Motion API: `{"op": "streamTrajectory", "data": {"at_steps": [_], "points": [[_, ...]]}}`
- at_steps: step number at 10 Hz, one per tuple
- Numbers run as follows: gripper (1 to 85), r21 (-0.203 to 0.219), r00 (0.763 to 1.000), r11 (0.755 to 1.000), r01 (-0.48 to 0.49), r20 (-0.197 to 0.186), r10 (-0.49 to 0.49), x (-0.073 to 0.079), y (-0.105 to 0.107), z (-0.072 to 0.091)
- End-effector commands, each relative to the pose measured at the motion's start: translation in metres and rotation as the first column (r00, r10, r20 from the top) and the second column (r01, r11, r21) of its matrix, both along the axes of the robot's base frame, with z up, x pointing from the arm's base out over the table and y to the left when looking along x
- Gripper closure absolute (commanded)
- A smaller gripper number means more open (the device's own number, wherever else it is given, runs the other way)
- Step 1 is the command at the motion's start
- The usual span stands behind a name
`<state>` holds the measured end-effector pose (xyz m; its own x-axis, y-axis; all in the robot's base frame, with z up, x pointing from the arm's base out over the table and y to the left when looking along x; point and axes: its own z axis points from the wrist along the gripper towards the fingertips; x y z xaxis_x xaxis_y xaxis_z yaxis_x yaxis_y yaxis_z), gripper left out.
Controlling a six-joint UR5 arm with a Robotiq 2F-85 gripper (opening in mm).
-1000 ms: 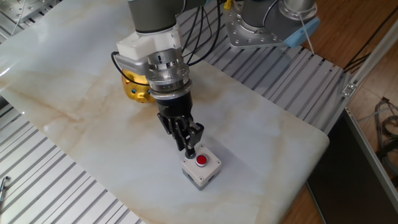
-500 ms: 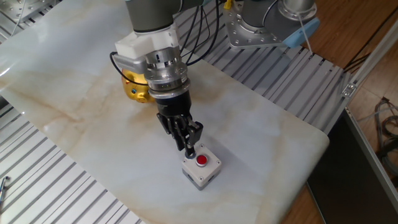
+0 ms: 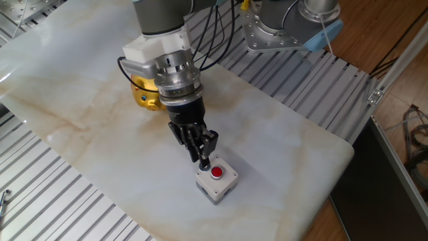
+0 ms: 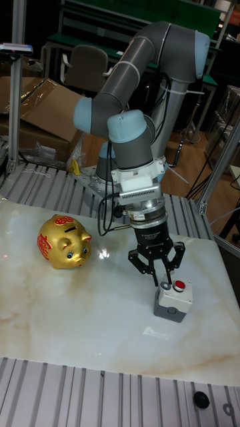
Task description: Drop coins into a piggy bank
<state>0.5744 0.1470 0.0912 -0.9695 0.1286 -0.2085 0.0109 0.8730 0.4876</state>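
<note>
Tall fixed view, item one: piggy bank (image 4: pixel 63 241), shiny gold with red markings, upright on the marble worktop (image 4: pixel 80 313), snout turned toward the grey box (image 4: pixel 173 297); it stands well apart from that box, on the far side of the gripper from it. In the fixed view the piggy bank (image 3: pixel 143 96) shows only as a gold patch behind the arm's wrist. Item two: coin (image 4: pixel 163 284), a small dark disc with a pale centre, seen right at the fingertips and at the box's top edge, just beside the red button (image 4: pixel 179 285); whether it is pinched or resting on the box cannot be told. In the fixed view it is partly hidden by the fingers. Item three: gripper (image 4: pixel 158 279), pointing down at a slant over the near corner of the grey box, jaws drawn close together at the tips with outer linkages splayed; in the fixed view the gripper (image 3: pixel 203 163) has its tips just above the box (image 3: pixel 217 181), beside the button (image 3: pixel 217 173). Item four: UR5 arm (image 4: pixel 133 93), grey with pale blue joint caps, rising behind the box. Item five: small black knob (image 4: pixel 199 399) on the ribbed metal frame, in front of the box.
</note>
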Motion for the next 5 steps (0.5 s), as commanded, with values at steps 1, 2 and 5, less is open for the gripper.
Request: {"op": "streamTrajectory", "data": {"at_steps": [1, 2, 5], "points": [[52.3, 0.021, 1.000, 1.000, 0.002, 0.010, -0.002, 0.0029, 0.0008, 0.0021], [52.3, 0.022, 1.000, 1.000, -0.001, 0.011, 0.001, 0.0026, 0.0005, 0.0018], [52.3, 0.030, 1.000, 1.000, -0.009, 0.019, 0.009, 0.0034, 0.0011, 0.0007]]}}
